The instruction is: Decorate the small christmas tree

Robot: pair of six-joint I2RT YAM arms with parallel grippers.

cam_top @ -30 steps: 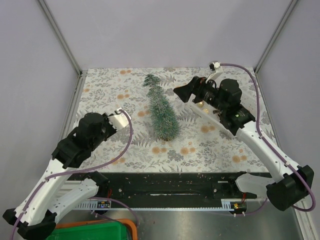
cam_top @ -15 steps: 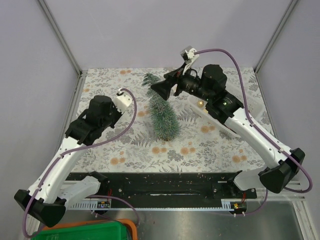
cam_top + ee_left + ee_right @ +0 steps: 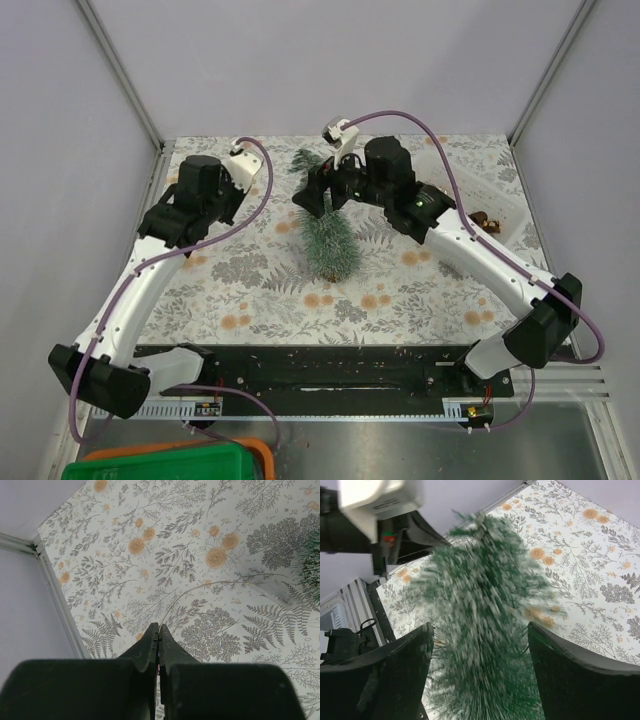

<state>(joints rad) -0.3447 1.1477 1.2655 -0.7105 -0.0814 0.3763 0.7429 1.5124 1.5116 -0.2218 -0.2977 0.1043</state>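
The left gripper hangs over the floral tablecloth with its fingers pressed together and a thin thread between them, a clear ornament at its end. To its right, mid-cloth, the small christmas tree stands upright. The right gripper is spread wide, one finger on either side of the tree's upper bristles. That wrist view is too blurred to tell whether they touch.
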